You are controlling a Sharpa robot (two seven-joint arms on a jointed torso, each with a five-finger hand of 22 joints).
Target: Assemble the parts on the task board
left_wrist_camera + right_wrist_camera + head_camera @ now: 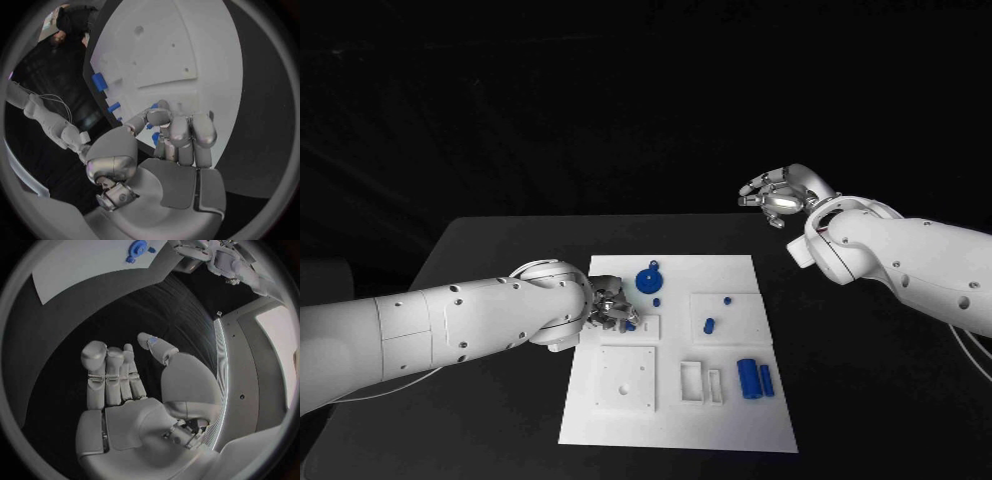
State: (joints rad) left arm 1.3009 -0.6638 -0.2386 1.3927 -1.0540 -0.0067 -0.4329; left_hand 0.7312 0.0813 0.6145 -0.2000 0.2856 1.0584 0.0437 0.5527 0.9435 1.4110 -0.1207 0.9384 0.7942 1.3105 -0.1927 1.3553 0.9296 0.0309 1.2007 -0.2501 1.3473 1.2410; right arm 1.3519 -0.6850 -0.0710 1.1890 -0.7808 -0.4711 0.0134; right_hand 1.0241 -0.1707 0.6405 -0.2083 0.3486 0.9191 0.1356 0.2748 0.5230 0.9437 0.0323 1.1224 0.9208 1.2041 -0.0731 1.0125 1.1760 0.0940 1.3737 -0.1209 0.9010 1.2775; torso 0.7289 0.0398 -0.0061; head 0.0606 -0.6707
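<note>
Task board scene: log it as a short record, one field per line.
surface: black table
task board: white plate, mid-table
left hand: on the board's left part, fingers curled around a small blue part
right hand: raised beyond the board's far right corner, holds nothing, fingers apart
loose parts: blue disc near far edge; two blue cylinders on right side

The task board [733, 420] lies mid-table [488, 250]. On it, the round part [649, 279] sits behind 2 cylinders [750, 378] near its right edge.
</note>
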